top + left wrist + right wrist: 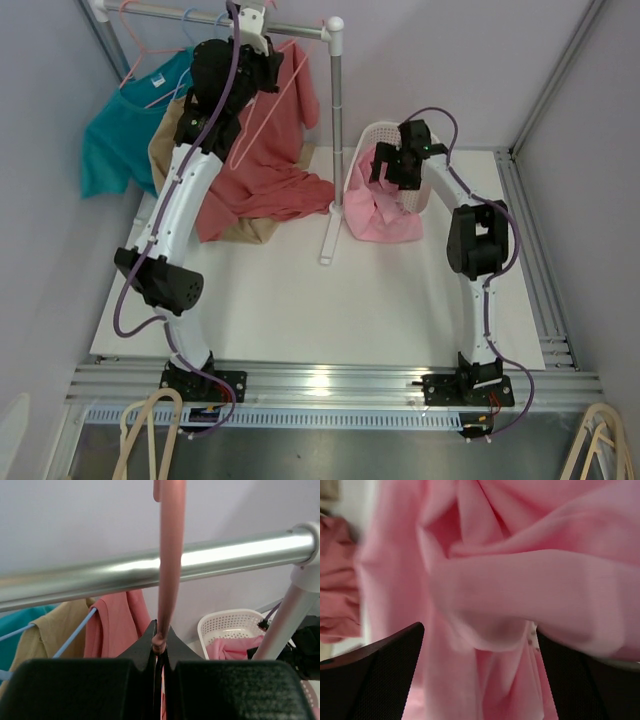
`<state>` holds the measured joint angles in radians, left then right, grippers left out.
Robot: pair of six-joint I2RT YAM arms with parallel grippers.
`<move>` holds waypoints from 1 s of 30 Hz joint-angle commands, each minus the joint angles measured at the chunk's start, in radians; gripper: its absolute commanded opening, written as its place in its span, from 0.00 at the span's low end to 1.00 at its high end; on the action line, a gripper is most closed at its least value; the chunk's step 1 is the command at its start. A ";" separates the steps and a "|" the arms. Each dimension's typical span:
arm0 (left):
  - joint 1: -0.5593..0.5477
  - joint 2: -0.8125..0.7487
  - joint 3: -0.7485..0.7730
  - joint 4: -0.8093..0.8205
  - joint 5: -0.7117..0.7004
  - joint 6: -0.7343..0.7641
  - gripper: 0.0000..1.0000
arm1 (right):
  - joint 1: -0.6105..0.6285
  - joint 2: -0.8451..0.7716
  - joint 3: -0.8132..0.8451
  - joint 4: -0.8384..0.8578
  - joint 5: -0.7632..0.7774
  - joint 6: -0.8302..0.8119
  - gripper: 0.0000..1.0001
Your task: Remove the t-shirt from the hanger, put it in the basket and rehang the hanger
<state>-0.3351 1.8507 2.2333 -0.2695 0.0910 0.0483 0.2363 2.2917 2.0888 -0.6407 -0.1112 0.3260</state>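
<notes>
My left gripper (252, 42) is up at the metal rail (200, 15) and is shut on the neck of a pink hanger (262, 112). In the left wrist view the black fingers (145, 645) pinch the hanger's stem (169, 555), whose hook rises past the rail (100, 577). A salmon-red t-shirt (265, 175) hangs behind the hanger and bunches on the table; it also shows in the left wrist view (115, 625). My right gripper (392, 165) is open over the white basket (372, 132). Pink cloth (510, 580) fills the gap between its fingers (380, 680).
A teal t-shirt (120, 135) and a tan one (165, 150) hang at the left, one on a blue hanger (75, 632). The rack's upright post (335, 120) stands between shirts and basket. A pink garment (385, 215) spills from the basket. Walls close in on both sides.
</notes>
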 commanded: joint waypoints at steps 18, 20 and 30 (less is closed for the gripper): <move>-0.033 0.059 0.034 -0.031 0.110 -0.024 0.01 | 0.000 -0.305 -0.245 0.164 0.039 0.011 0.99; -0.033 0.059 0.034 -0.034 0.134 -0.031 0.02 | 0.000 -0.314 -0.257 0.171 0.038 0.016 1.00; -0.035 -0.036 -0.052 0.012 0.151 -0.021 0.88 | -0.002 -0.351 -0.303 0.199 0.022 0.025 1.00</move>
<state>-0.3645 1.8969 2.1967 -0.3061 0.2222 0.0292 0.2379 2.0026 1.7844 -0.4789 -0.0868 0.3405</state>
